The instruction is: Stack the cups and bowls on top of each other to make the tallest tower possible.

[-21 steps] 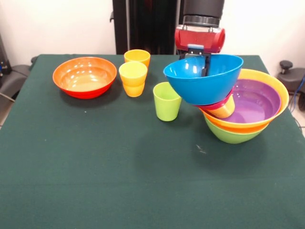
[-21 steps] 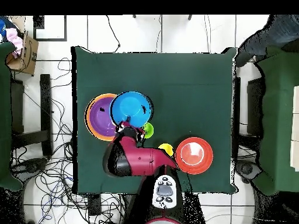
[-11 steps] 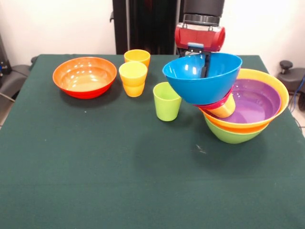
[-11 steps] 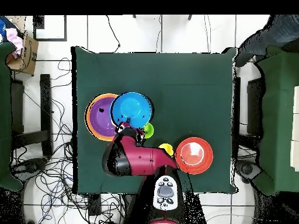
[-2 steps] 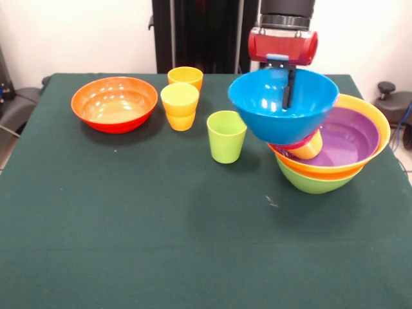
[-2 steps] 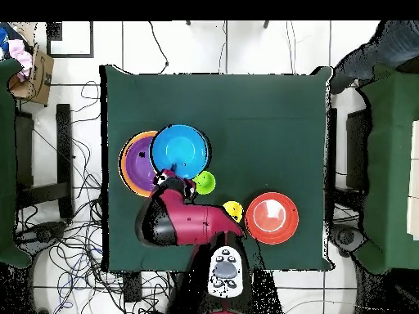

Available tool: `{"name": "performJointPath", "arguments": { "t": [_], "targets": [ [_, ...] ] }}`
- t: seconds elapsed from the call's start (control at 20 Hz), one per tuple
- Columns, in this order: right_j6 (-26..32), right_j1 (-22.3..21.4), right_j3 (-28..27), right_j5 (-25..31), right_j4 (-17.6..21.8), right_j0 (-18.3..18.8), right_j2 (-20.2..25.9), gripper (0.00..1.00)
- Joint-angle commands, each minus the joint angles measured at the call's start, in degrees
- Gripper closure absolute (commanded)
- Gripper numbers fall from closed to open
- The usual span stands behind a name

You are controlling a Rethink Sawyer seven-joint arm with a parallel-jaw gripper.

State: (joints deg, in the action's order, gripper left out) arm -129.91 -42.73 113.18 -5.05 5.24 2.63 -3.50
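My gripper (image 5: 286,95) is shut on the far rim of the blue bowl (image 5: 270,119), with one finger showing inside it. It holds the bowl in the air over the left edge of the tower (image 5: 335,164), which is a purple bowl (image 5: 347,135) nested in an orange bowl and a lime green bowl. Right under the blue bowl, a small magenta-red bowl (image 5: 304,140) and a tilted yellow-orange cup (image 5: 310,148) lie in the purple bowl. In the overhead view the blue bowl (image 6: 180,150) overlaps the purple bowl (image 6: 137,162), with my gripper (image 6: 173,175) at its rim.
A lime green cup (image 5: 226,136) stands just left of the held bowl. A yellow cup (image 5: 179,106) and an orange cup (image 5: 185,76) stand farther left, and a red-orange bowl (image 5: 114,103) sits at the far left. A person's sleeve (image 6: 385,45) shows at the overhead view's corner.
In the front view my gripper has carried the blue bowl to the right, further over the stacked bowls. The cups and the red-orange bowl have not moved.
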Motion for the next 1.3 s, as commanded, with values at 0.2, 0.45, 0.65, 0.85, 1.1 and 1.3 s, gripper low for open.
{"name": "performJointPath", "arguments": {
  "t": [0.2, 0.45, 0.65, 0.85, 1.1, 1.3],
  "targets": [
    [-6.0, 2.2, 3.5, 9.3, -2.5, -3.2, 3.6, 1.00],
    [-6.3, 2.3, 4.3, 9.9, -3.6, -2.1, 5.4, 1.00],
    [-7.0, 1.9, 4.8, 10.6, -4.7, -2.5, 5.7, 1.00],
    [-7.1, 2.1, 6.3, 11.6, -5.7, -0.5, 8.6, 1.00],
    [-7.0, 2.3, 7.4, 12.9, -6.7, -0.8, 9.0, 1.00],
    [-7.1, 1.7, 8.6, 13.9, -7.7, -2.0, 8.2, 1.00]
  ]
}}
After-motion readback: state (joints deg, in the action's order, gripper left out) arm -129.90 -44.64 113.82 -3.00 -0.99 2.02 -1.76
